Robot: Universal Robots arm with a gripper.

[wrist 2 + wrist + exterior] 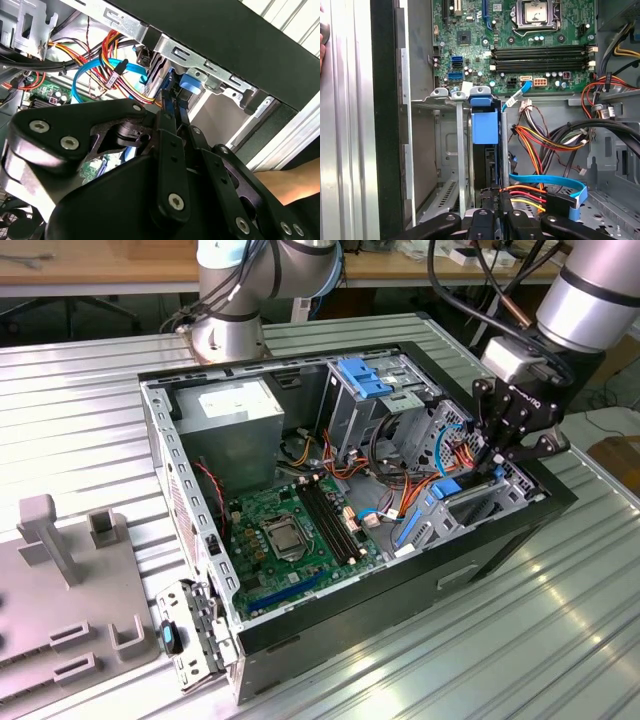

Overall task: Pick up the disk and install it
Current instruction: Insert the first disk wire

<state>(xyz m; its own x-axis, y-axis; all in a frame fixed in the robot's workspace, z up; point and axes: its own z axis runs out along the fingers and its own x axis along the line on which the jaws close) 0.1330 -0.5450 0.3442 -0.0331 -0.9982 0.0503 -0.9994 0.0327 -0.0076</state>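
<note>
The disk (485, 125) stands on edge in the metal bay (447, 150) at the front corner of the open computer case, its blue bracket end toward the motherboard. My gripper (496, 212) is at the disk's other end with its black fingers (482, 220) drawn together on the thin edge. In the second wrist view the fingers (172, 150) meet on the blue-edged disk (169, 82) just under the case rim. In the exterior view my gripper (495, 465) reaches down into the bay (480, 505) on that view's right.
Orange, red and blue cables (545, 145) crowd the space beside the bay. The motherboard (290, 525), a grey power-supply box (235, 410) and a drive cage with blue tabs (365, 380) lie inside the case. A hand (290, 182) rests outside the black wall.
</note>
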